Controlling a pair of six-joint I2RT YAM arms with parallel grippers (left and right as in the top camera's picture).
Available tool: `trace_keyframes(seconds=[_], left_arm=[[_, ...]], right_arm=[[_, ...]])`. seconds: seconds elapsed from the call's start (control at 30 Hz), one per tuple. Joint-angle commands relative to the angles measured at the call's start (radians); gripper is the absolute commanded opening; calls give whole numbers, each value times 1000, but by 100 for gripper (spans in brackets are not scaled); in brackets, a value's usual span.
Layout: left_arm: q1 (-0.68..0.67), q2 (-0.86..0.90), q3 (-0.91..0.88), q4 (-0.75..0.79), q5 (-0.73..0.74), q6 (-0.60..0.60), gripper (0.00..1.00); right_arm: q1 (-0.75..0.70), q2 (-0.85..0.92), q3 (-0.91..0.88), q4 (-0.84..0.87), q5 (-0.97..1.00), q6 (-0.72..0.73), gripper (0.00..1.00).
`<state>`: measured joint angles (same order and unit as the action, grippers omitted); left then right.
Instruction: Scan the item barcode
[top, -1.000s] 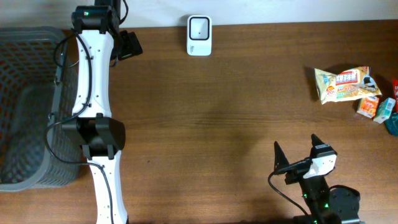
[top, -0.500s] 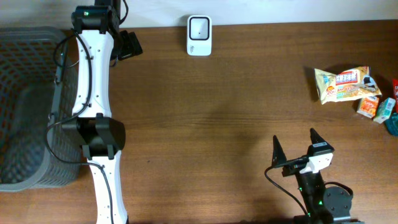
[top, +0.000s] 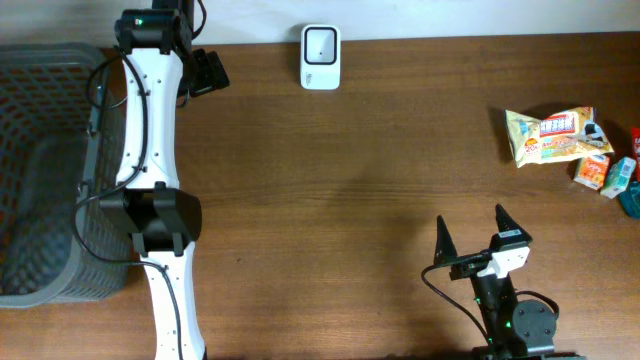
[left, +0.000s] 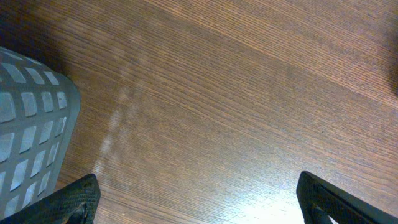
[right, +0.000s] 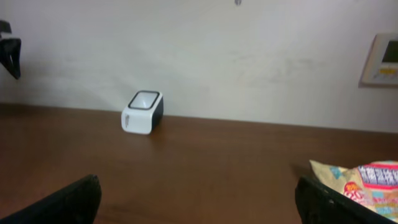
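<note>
Not yet starting: holding left gripper (left: 199, 202) and right gripper (top: 471, 225) spread wide, grasping nothing; leaving snack packet (top: 550, 135) untouched, well apart from barcode scanner (top: 320, 43); pickup, scanning pending.

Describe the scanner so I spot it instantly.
Go to the far edge of the table, near its middle. The scanner stands alone there: a small white box with a dark-rimmed window, unlike the colourful snack packs at the right edge.

Table (top: 350, 170) dark wood grain, smooth, faint sheen; basket (top: 40, 170) grey plastic lattice, matt; scanner (top: 320, 57) white glossy plastic; snack bag (top: 555, 135) shiny printed film; left arm (top: 150, 120) shell smooth white plastic
</note>
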<state>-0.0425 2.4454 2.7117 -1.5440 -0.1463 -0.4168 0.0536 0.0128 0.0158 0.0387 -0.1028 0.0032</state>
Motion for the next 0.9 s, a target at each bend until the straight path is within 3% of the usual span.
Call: trace_keyframes(seconds=[0.0, 0.87], left_arm=[[6, 0, 12, -2, -7, -13, 99], [8, 0, 12, -2, -8, -13, 99]], right_arm=[[-10, -10, -10, -75, 17, 1, 98], [-10, -9, -10, -111, 17, 1, 98]])
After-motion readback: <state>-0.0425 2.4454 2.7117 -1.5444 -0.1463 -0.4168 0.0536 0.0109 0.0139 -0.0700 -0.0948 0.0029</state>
